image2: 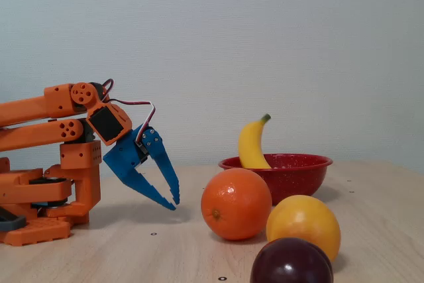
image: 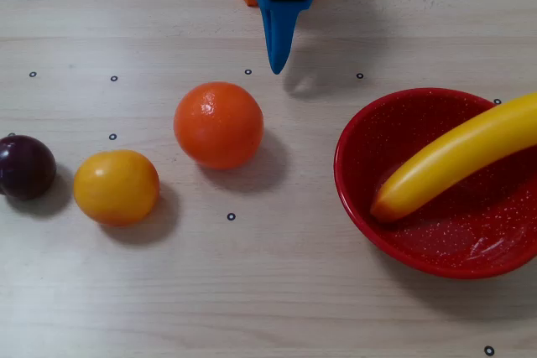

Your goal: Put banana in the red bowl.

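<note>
The yellow banana lies in the red bowl at the right of the overhead view, one end on the bowl's floor and the other sticking out past the far rim. From the side, the banana leans upright out of the bowl, stem tip up. My blue gripper is far from both, near the arm's base. The gripper points down just above the table, its tips together with nothing between them.
An orange, a yellow-orange fruit and a dark plum lie in a row left of the bowl. The orange arm base stands at the table's far edge. Small black dot marks speckle the wooden table.
</note>
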`<state>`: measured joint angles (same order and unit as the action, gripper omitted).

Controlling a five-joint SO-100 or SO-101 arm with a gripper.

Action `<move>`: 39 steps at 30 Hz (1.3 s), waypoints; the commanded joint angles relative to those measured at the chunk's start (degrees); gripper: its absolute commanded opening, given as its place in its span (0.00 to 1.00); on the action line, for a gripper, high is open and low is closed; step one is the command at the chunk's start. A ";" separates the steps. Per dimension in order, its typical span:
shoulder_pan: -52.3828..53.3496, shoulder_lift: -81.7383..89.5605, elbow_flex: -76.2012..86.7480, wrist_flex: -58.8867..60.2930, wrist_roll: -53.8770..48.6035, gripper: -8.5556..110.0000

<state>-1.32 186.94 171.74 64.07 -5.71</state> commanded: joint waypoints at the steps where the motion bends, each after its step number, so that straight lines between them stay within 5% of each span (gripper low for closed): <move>1: 0.44 0.70 -1.49 1.23 1.58 0.07; 39: -0.62 3.87 5.80 1.76 5.01 0.07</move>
<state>-1.32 189.93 176.75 64.78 -1.67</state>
